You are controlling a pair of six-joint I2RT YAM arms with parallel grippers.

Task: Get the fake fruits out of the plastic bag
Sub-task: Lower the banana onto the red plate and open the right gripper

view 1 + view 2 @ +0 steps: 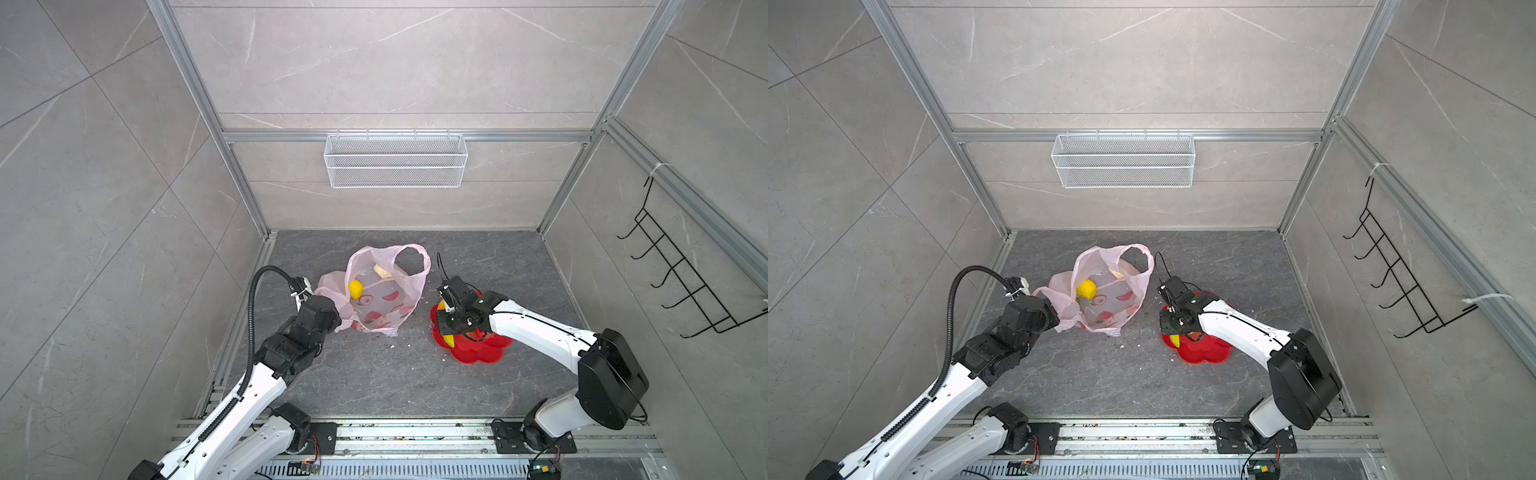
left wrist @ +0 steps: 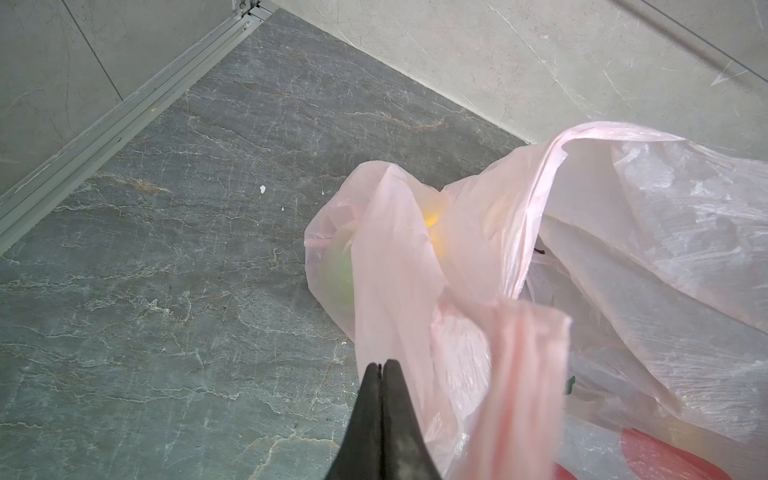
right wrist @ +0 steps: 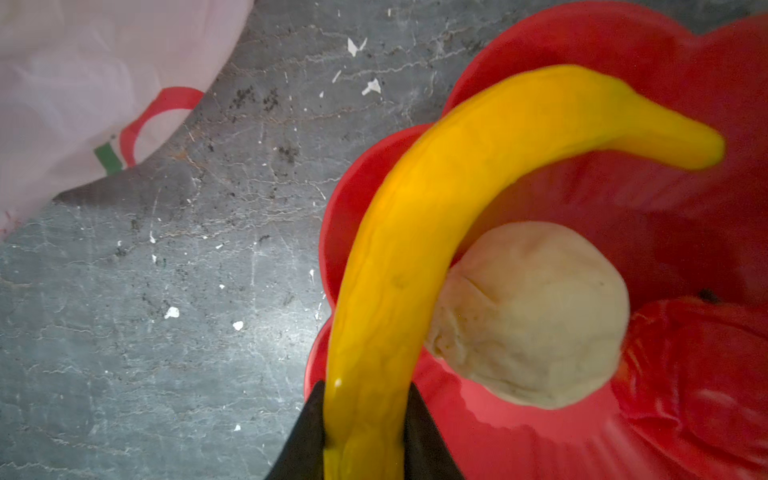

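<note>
Three fruits show inside the plastic bag (image 1: 376, 305), three more at the red dish (image 1: 478, 353).

- Left gripper (image 2: 382, 368): jaws pressed together, pinching bag film at the bag's 8 o'clock edge and drawing the mouth open.
- Bag, in both top views, slumped on the floor (image 1: 374, 374) at about 11 o'clock from floor centre. Yellow lumpy fruit (image 1: 355, 289) at 9 o'clock in the mouth, beige piece (image 1: 383, 272) at 12. A green ball (image 2: 343, 276) shows dimly through the film.
- Dish sits at 4 o'clock from the bag, only a narrow gap from it.
- Right gripper (image 3: 365, 388): jaws narrow, clamped on one end of the banana (image 3: 457, 174). The banana arcs over the dish's rim, touching or just over a beige ball (image 3: 532, 311); I cannot tell which. Small red fruit (image 3: 698, 357) lies past the ball.

Step in hand, by my reading: setting the banana down. To do it well:
- Lower until the free end rests in the bowl, not on the rim.
- Shift toward dish centre first, or it may tip out.
- Open, then lift straight up to avoid dragging it.
- Leave the left pinch alone so the mouth is open for the next reach.
</note>
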